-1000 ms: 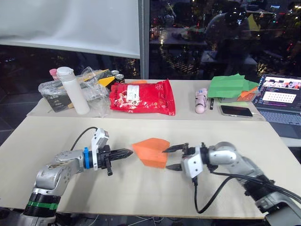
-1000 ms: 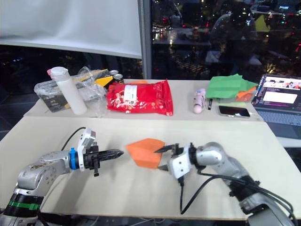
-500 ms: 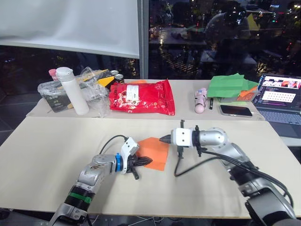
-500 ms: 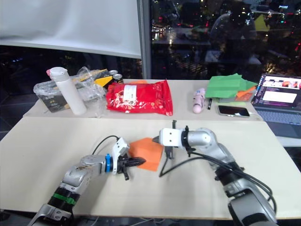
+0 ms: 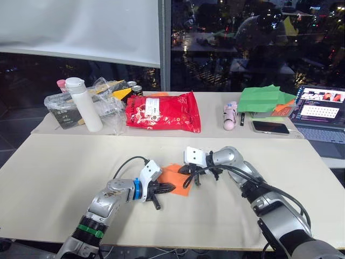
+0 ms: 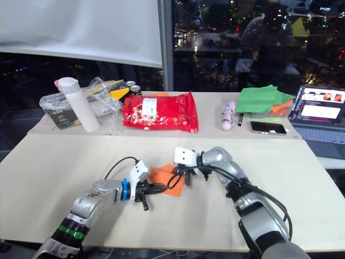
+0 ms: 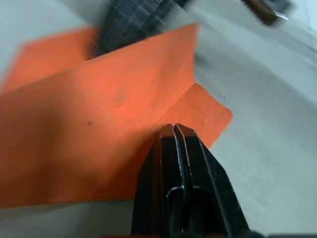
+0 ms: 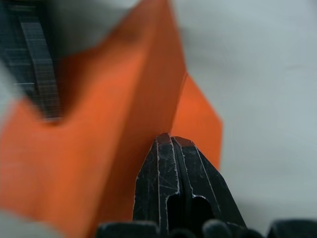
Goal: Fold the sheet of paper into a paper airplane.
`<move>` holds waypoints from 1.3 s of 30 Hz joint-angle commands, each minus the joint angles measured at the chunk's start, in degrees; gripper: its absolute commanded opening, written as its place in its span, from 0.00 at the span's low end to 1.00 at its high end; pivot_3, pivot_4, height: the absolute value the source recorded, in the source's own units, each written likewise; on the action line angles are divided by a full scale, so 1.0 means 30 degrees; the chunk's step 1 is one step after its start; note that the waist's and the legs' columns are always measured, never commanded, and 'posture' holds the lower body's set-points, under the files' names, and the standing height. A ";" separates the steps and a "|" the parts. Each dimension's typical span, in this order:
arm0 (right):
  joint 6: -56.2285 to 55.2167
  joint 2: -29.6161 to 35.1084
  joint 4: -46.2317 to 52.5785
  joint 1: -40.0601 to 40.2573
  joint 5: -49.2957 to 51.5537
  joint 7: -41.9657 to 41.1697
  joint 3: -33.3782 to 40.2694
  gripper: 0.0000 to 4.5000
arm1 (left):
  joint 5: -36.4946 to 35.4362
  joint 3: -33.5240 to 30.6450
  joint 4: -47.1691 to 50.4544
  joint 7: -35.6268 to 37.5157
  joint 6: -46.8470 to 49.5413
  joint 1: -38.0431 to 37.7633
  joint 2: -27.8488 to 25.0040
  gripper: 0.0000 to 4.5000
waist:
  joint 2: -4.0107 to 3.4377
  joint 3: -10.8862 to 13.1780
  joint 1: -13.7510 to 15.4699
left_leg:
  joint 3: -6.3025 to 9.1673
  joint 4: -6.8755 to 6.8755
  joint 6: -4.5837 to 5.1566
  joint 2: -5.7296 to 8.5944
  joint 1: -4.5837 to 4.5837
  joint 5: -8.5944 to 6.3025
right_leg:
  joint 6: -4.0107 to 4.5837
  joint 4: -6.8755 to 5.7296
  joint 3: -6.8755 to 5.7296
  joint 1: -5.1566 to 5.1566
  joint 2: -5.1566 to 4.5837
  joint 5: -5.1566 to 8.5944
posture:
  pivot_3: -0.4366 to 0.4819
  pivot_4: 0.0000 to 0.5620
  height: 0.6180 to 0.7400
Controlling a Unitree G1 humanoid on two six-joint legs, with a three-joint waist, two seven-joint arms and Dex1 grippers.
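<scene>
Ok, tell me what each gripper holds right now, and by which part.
Both grippers, left and right, have fingers shut with tips at a raised fold of the orange sheet of paper; whether either truly pinches it cannot be told.

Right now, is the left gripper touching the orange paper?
Touching. In the left wrist view the left gripper, fingers shut, presses its tips onto the sheet of paper at a fold edge.

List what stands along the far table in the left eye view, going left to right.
White bottle → red snack bag → pink tube → green paper sheets → phone → laptop.
</scene>
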State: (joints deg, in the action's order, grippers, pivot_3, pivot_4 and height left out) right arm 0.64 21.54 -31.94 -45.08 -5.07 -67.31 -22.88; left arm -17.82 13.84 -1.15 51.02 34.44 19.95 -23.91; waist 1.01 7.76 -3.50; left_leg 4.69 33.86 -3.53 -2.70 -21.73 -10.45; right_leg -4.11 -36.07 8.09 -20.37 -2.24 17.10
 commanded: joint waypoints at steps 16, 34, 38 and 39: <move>0.4977 0.0517 0.7340 0.3477 0.1126 -0.0122 -0.0258 0.00 | -0.3113 -0.1230 0.4729 -0.0265 0.6947 -0.1452 -0.1800 0.00 | 0.0003 0.0002 -0.0189 | 0.0003 -0.0006 -0.0002 -0.0004 0.0006 -0.0005 | -0.0068 0.0002 -0.0002 -0.0010 0.0000 0.0040 | 0.48 0.27 0.83; 0.3841 0.1108 0.9009 0.5889 -0.0608 0.2266 -0.1259 0.00 | -0.1507 -0.1208 -0.1939 0.3779 -0.0349 0.2750 -0.3080 0.00 | 0.0063 0.0012 -0.0126 | -0.0002 -0.0027 -0.0020 -0.0017 0.0013 -0.0016 | -0.0066 0.0033 -0.0008 -0.0015 0.0012 0.0044 | 0.48 0.27 0.83; 0.4514 0.1533 0.9945 0.6699 -0.0512 0.2673 -0.0899 0.00 | -0.1034 -0.0403 -0.2896 0.4732 -0.1269 0.2977 -0.2453 0.00 | 0.0061 0.0011 -0.0092 | -0.0003 -0.0017 -0.0020 -0.0016 -0.0002 -0.0015 | -0.0066 0.0032 -0.0008 -0.0019 0.0012 0.0044 | 0.48 0.27 0.83; 0.4712 0.1656 1.0244 0.6928 -0.0474 0.2738 -0.0827 0.00 | -0.0891 -0.0198 -0.3111 0.4988 -0.1377 0.2901 -0.2413 0.00 | 0.0061 0.0010 -0.0087 | -0.0003 -0.0015 -0.0020 -0.0016 -0.0008 -0.0016 | -0.0067 0.0032 -0.0008 -0.0018 0.0012 0.0045 | 0.48 0.27 0.83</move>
State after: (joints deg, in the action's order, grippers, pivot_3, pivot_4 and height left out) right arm 12.45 25.10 -1.27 -26.18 -5.67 -58.75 -24.38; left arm -20.90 13.20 -10.43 64.48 32.02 27.51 -30.89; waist 1.20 7.79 -3.76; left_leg 4.68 33.82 -3.59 -2.75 -21.78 -10.50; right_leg -4.32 -35.98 8.06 -20.44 -2.21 17.24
